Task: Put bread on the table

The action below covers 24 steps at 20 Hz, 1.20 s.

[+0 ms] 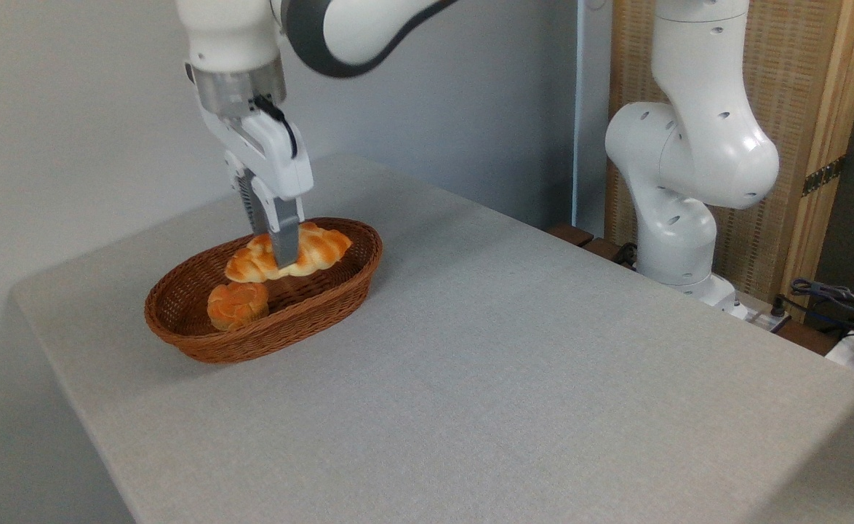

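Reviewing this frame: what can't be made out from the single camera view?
- Far finger of the tool: hidden behind the near finger and the bread.
- Whether the bread is lifted clear of the basket floor or resting on it: the angle does not show it.
- Round bun: its lower part is hidden by the basket's near wall.
- Arm's upper links: cut off by the top edge.
- Cables at the right edge: cut off, too small.

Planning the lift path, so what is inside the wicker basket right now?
The basket holds a small round bun near its front and the braided bread, gripped by the end effector. The front wall hides part of the basket floor.
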Tool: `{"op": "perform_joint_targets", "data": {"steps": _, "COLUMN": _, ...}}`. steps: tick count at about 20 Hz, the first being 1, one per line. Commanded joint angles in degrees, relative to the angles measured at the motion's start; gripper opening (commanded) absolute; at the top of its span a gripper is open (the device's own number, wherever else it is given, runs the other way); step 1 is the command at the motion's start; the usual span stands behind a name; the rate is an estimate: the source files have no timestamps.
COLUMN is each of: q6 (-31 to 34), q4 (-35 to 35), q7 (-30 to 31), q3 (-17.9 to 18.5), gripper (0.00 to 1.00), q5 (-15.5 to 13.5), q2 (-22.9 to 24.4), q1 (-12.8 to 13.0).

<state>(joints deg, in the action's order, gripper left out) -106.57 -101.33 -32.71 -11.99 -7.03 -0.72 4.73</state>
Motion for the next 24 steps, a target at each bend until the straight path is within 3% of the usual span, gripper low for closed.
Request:
{"op": "perform_joint_targets", "data": {"steps": 1, "q6": 1.6, "q4": 2.8, "q7": -7.0, "q3": 1.3, "gripper": 0.48, "q5": 7.6, "q2": -0.4, "q1": 0.5}}
{"op": "perform_joint_targets", "data": {"steps": 2, "q6": 1.6, "q4": 2.8, "q7": -8.7, "q3": 1.3, "gripper": 0.52, "q5": 10.4, "q2": -0.5, "q1": 0.5}}
{"op": "perform_joint_targets", "data": {"steps": 5, "q6": 1.2, "q4": 2.4, "q7": -9.4, "q3": 1.3, "gripper": 0.78, "q5": 18.6, "q2": -3.1, "q1": 0.5}}
{"op": "perform_joint_targets", "data": {"steps": 8, "q6": 0.7, "q4": 2.4, "q7": -9.4, "q3": 1.3, "gripper": 1.00, "q5": 21.4, "q2": -4.4, "q1": 0.4}}
{"op": "perform_joint_targets", "data": {"steps": 24, "q6": 0.7, "q4": 2.4, "q7": -8.9, "q3": 1.3, "gripper": 1.00, "q5": 21.4, "q2": -4.8, "q1": 0.4}}
